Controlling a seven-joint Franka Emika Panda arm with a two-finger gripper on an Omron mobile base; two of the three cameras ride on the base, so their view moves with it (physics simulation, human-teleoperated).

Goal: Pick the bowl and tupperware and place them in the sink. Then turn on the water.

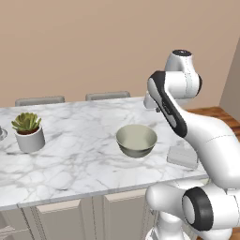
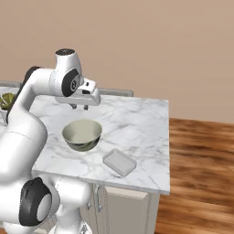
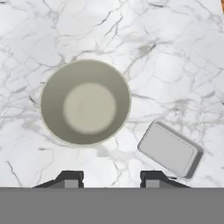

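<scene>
The pale grey-green bowl (image 1: 136, 140) (image 2: 82, 134) (image 3: 85, 103) stands upright on the white marble counter (image 1: 70, 159). The flat grey-white tupperware (image 2: 119, 162) (image 3: 170, 150) lies to its right near the counter's front edge; in the left base view the arm partly covers the tupperware (image 1: 183, 156). My gripper (image 2: 79, 108) (image 3: 111, 179) hangs high above the bowl's right front rim, pointing down, open, with nothing between its fingers. The sink and the water are out of view.
A small grey pot with a succulent (image 1: 29, 133) stands at the counter's left. Two chair backs (image 1: 40, 100) (image 1: 108, 95) rise behind the far edge. The counter ends on the right, beyond it wooden floor (image 2: 201, 160).
</scene>
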